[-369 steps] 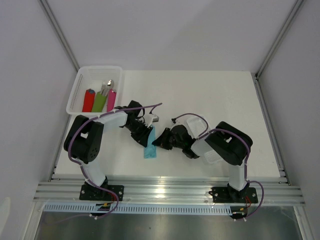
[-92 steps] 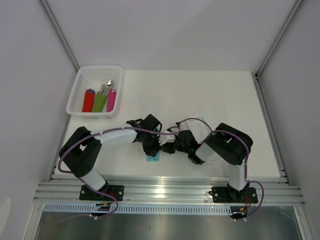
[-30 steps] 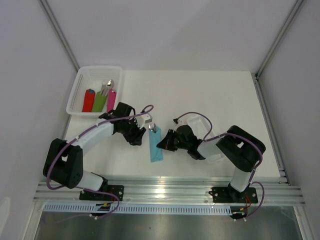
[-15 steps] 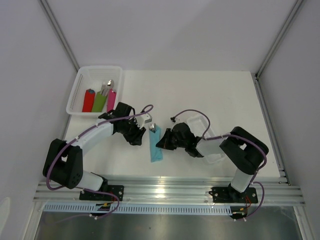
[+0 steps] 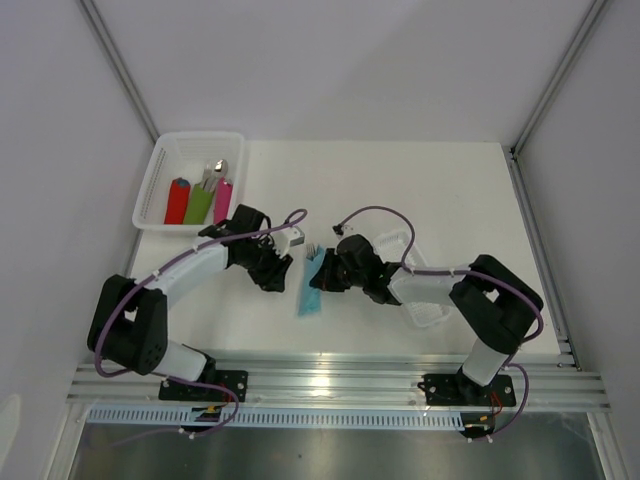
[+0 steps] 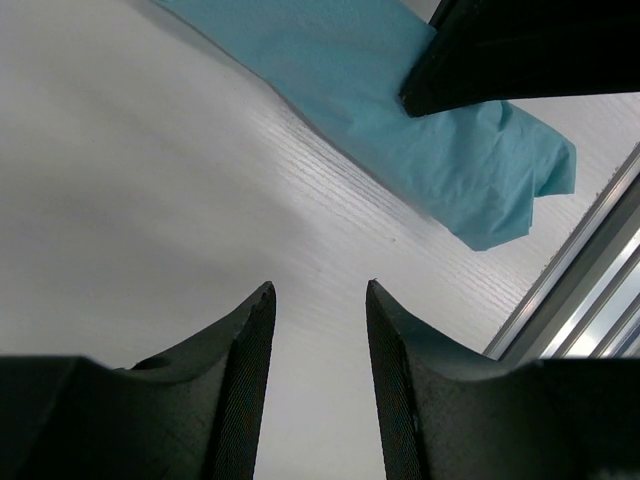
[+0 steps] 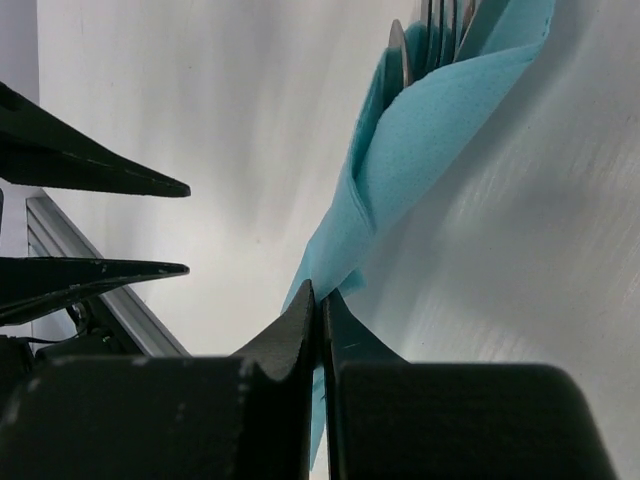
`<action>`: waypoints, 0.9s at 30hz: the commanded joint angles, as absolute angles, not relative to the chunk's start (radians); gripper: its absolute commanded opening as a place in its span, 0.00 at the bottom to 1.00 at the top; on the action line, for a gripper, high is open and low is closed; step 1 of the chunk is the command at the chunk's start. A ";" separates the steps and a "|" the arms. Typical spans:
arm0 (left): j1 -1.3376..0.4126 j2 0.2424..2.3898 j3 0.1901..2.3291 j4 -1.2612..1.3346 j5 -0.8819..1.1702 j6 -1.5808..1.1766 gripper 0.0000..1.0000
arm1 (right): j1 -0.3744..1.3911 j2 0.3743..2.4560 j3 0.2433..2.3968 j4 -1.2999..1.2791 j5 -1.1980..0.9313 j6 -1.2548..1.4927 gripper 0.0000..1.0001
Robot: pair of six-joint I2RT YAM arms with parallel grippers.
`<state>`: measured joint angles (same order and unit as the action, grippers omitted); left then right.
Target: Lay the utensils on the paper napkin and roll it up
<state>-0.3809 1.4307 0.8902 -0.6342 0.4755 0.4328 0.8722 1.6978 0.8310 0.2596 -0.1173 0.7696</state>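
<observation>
- Top external view: the paper napkin (image 5: 309, 296), already wound into a slim roll around the utensils (image 5: 313, 251), is held up off the desk (image 5: 450, 190) by the right end effector. It is nearer the arm bases than the white basket (image 5: 148, 195) and off to that basket's right.
- A second ago the right end effector (image 5: 321, 279) was already at the roll's edge, on the side away from the basket. Now it has risen and still touches the roll's edge, and the roll has tilted a little and looks shorter.
- That end effector is clenched, its tips together against the paper. The paper is nipped between them.
- The left end effector (image 5: 283, 271), between the basket and the roll, has risen a little. It is released, holds nothing and stands apart from the paper.
- We judge the placing done and the rolling nearly so. This move lifts the roll by its edge.
- In the right wrist view the wrap looks loose at its near end, so it may spring open once let go.
</observation>
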 commanded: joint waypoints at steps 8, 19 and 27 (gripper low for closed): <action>-0.489 1.564 0.920 -0.609 0.509 0.396 0.45 | 0.871 1.813 0.772 0.448 -0.161 0.922 0.00; -0.512 1.683 0.956 -0.595 0.482 0.364 0.45 | 0.870 1.821 0.732 0.442 -0.137 0.925 0.09; -0.512 1.704 0.957 -0.583 0.468 0.364 0.44 | 0.861 1.821 0.709 0.440 -0.143 0.931 0.42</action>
<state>-0.5121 1.6764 0.9447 -0.6044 0.4831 0.3676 0.8661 1.8072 0.7330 0.4767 -0.1646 0.9394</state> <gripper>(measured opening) 0.441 0.410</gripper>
